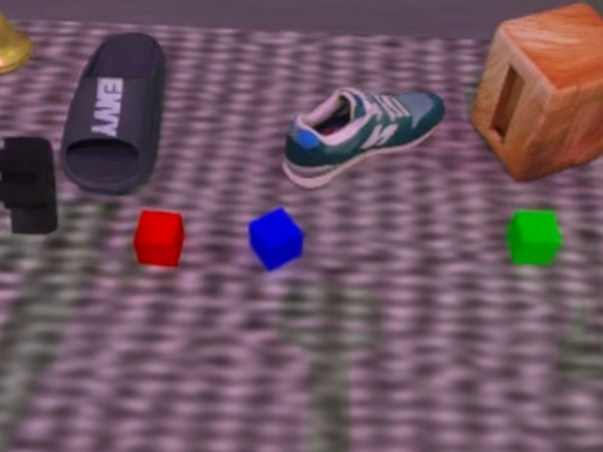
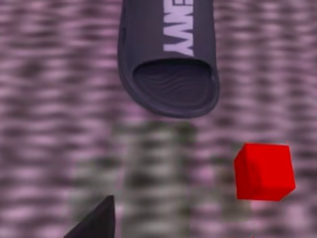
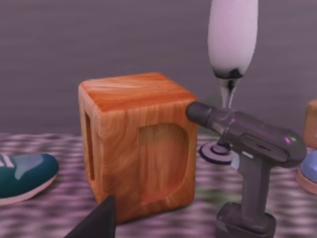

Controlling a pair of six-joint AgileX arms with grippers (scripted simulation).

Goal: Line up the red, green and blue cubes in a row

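The red cube [image 1: 159, 237] rests at the table's left, with the blue cube [image 1: 276, 237] just to its right, turned at an angle. Far over on the right lies the green cube [image 1: 534, 237]. My left gripper [image 1: 28, 186] hovers at the left edge, to the left of the red cube and apart from it. It is open and holds nothing. Its wrist view shows one dark finger [image 2: 99, 220] and the red cube [image 2: 264, 171] off to the side. My right gripper [image 3: 158, 234] is outside the top view; it is open and empty, showing one finger [image 3: 99, 220].
A dark slipper [image 1: 114, 111] lies behind the red cube and a teal sneaker [image 1: 364, 134] behind the blue one. A big wooden cube [image 1: 553, 87] stands behind the green cube. A gold bell [image 1: 4, 43] sits back left. The right wrist view shows a drill [image 3: 252, 163] and a glass [image 3: 230, 44].
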